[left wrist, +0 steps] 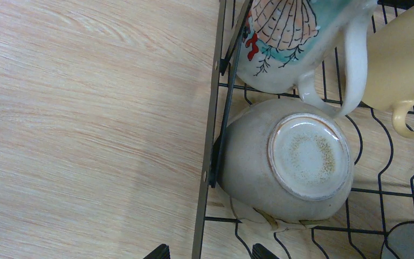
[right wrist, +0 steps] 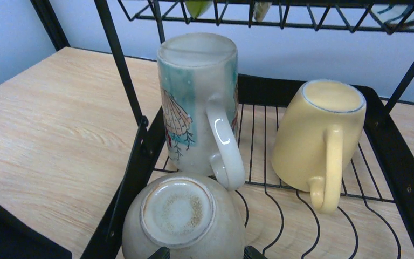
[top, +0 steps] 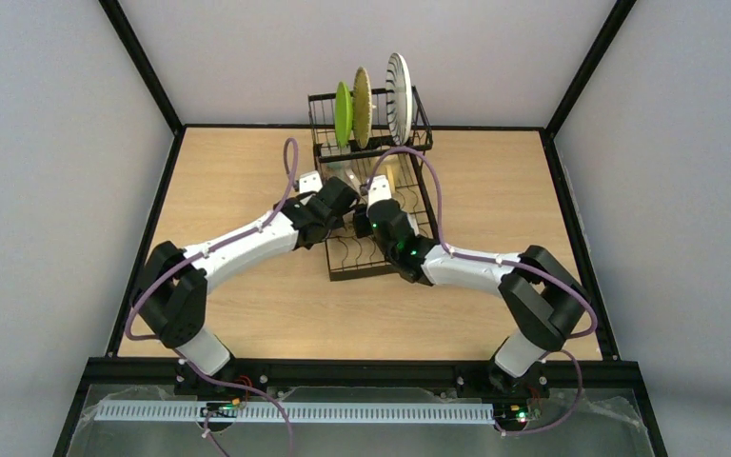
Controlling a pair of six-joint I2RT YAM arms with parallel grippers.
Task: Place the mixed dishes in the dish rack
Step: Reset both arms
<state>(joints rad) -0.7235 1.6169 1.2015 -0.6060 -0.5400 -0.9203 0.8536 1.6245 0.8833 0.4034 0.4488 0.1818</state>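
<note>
Top view: the green plate (top: pixel 343 112), bamboo plate (top: pixel 362 103) and striped plate (top: pixel 399 95) stand on edge in the dish rack (top: pixel 357 274), upper tier, apparently for draining.

Left wrist: the left gripper (left wrist: pixel 210 252) is spread and empty, beside the inverted bowl (left wrist: pixel 291 162) on the lower tray.

Right wrist: the right gripper (right wrist: pixel 206 252) is likewise released. The yellow mug (right wrist: pixel 318 135) is mouth-down.

The mug (right wrist: pixel 318 135) is pale yellow, the bowl (right wrist: pixel 183 221) beige, the rack (right wrist: pixel 140 145) black.

No word, label, brand or number can be read in any of the three views. The only marking is a painted shell-and-coral motif on the tall mug (right wrist: pixel 197 102), which stands upturned at the left side of the dish rack (right wrist: pixel 135 162).
</note>
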